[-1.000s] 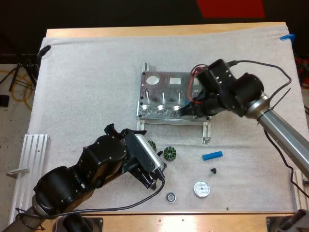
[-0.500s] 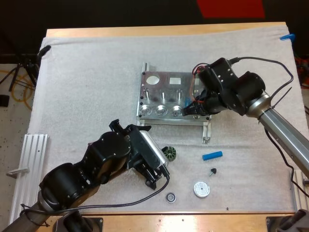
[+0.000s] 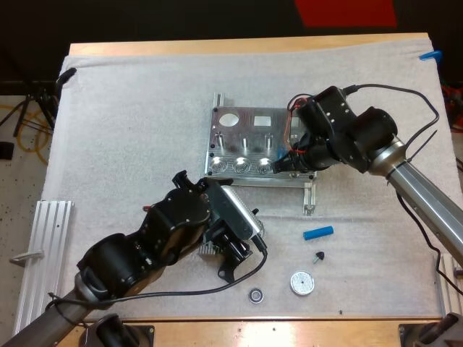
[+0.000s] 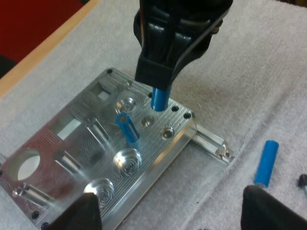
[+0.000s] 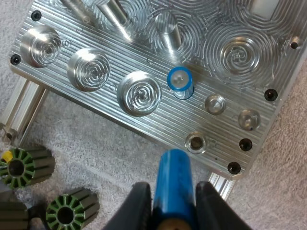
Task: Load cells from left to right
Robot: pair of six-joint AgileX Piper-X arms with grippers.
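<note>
Fingers (image 4: 82,214) of the left gripper (image 3: 240,254) stand spread with nothing between them, over the mat (image 3: 130,130) just in front of the metal fixture (image 3: 246,141), before its near edge. Two green-and-dark toothed rotors (image 5: 19,166) lie on the mat by the fixture's near left corner.

The fixture is a machined aluminium plate with a ribbed, swirl-cut face. It has three round hollows along its near edge, cut-out windows at its far side, and small round sockets toward its right end. One bright blue seated cylinder (image 5: 180,81) stands in a socket just right of the third hollow, its top a silvery cap ringed in blue.

Right of that, the right gripper (image 5: 173,206) pinches a second blue cylinder (image 5: 172,175) from both sides, over the fixture's near right corner. Whether its tip touches the plate I cannot tell. A loose blue cylinder (image 3: 318,233) lies flat on the mat in front of the fixture's right end, clear of it.
</note>
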